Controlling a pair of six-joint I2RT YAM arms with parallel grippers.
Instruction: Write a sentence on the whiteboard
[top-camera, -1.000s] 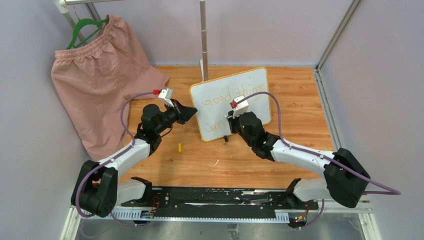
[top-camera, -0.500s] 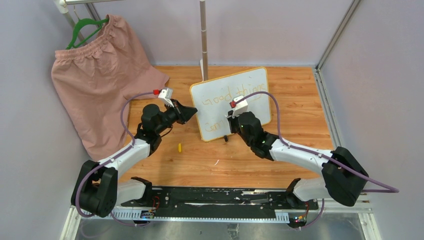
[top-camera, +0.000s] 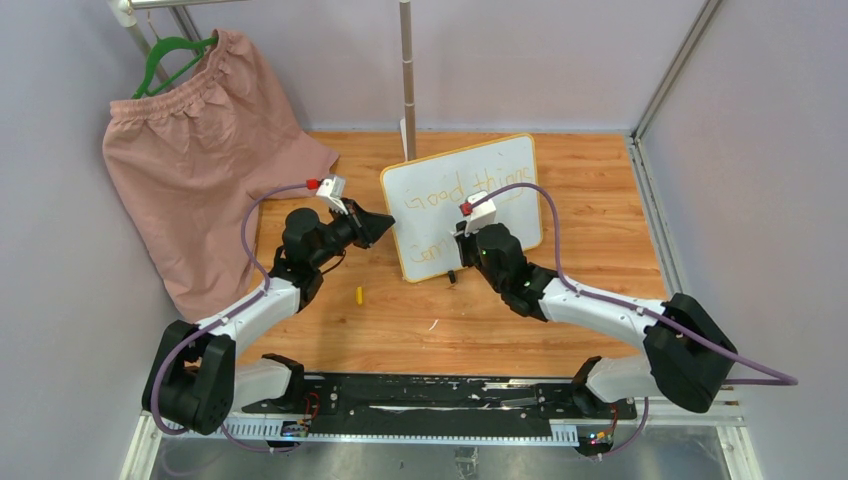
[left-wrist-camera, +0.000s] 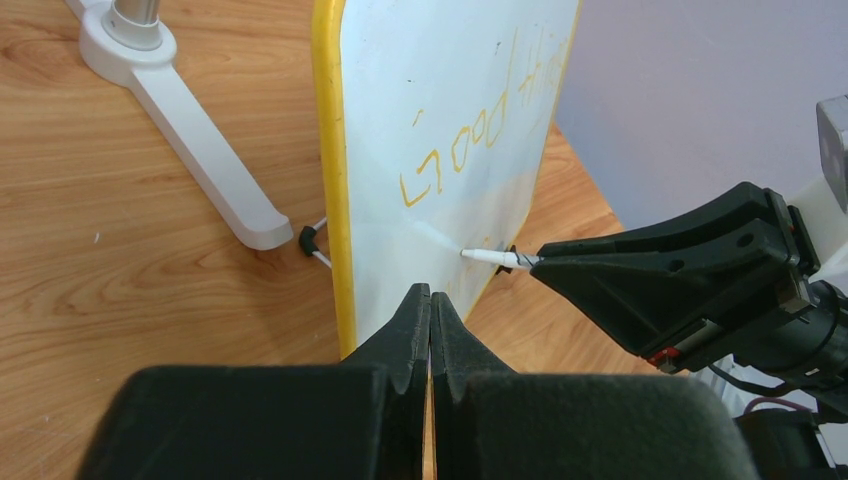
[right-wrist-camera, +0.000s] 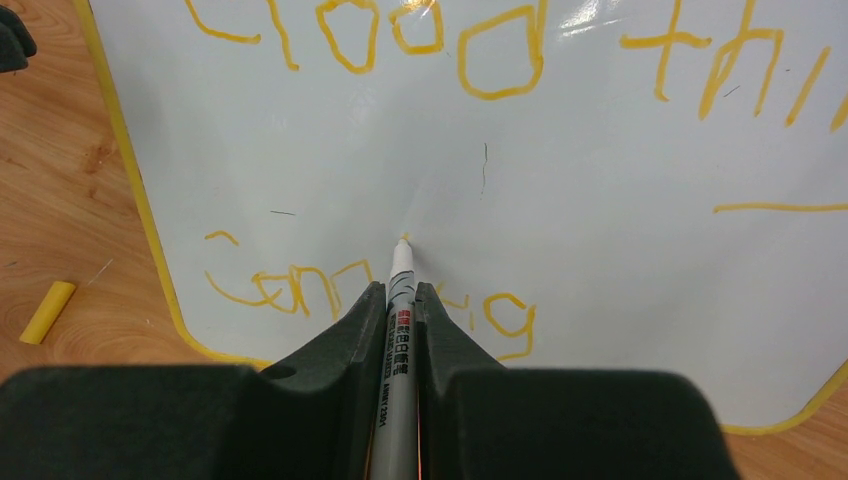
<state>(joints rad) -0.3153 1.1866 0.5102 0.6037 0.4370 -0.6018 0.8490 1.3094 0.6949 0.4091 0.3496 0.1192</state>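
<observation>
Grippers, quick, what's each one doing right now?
Left gripper: shut, holding nothing.
Right gripper: shut on the marker, its tip at the whiteboard.

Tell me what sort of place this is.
Probably a robotics lab test cell: left arm and right arm bolted at a wooden table, plain panel walls, props like the whiteboard and pink garment.

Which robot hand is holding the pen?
The right gripper: the marker sticks out between its fingers, tip at the whiteboard. The left gripper is pinched shut with nothing in it.
</observation>
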